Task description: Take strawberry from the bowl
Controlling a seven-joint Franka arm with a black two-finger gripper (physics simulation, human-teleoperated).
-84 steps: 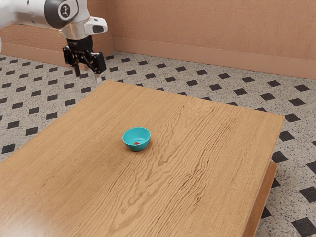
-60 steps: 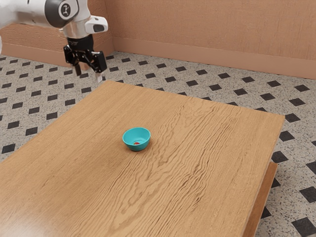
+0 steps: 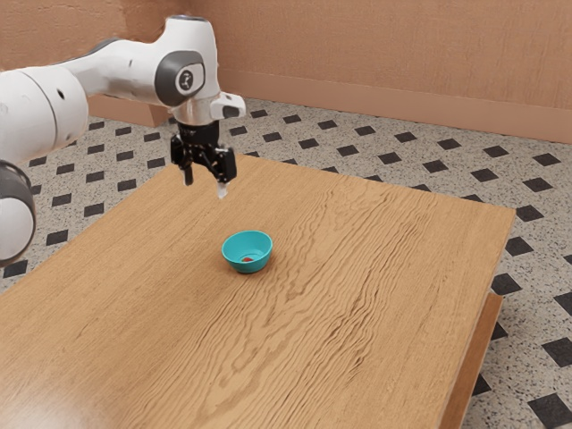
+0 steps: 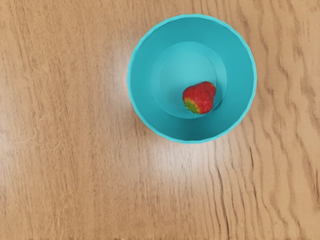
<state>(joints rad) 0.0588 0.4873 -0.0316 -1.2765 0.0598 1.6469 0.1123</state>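
- Claw (image 3: 205, 184) has moved nearer and toward the exterior view's right, its fingers spread apart.
- Strawberry (image 4: 200, 97) lies in the bowl (image 4: 240, 75) on the worktop (image 3: 357, 268).

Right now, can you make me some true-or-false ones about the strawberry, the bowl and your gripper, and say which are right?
1. The strawberry is in the bowl. True.
2. The bowl is yellow. False: it is turquoise.
3. My gripper is holding the strawberry. False: it is open, and the strawberry is in the bowl.
4. The bowl stands on a wooden table. True.
5. The bowl is tipped on its side. False: it is upright.
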